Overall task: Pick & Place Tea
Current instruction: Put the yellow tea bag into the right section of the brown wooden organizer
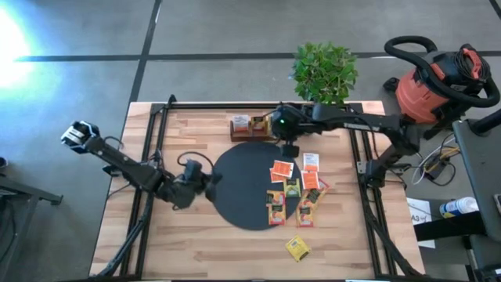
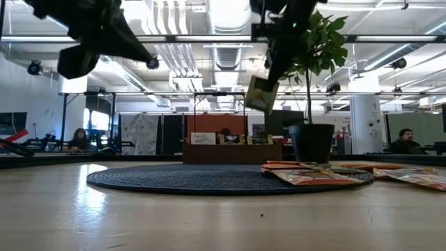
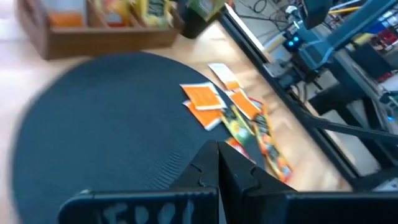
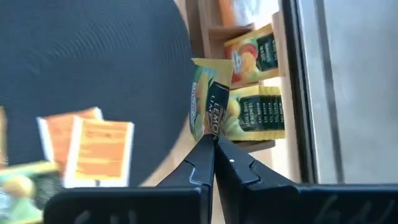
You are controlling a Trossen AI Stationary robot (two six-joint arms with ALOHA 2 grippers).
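Tea sachet (image 4: 208, 112), the lemon one, hangs pinched in the right gripper (image 4: 213, 144), up in the air near the wooden box (image 1: 250, 125) at the mat's (image 1: 243, 188) far edge. To do this well, I'd line it up over the slot of matching sachets and lower it edge-first before letting go. Other sachets (image 1: 296, 188) lie scattered on and beside the mat. Left gripper (image 3: 217, 163) moves clenched and empty beside the mat. Box compartments are hard to make out from above.

The wooden box (image 3: 93, 28) is blurred and cut off by the edge.
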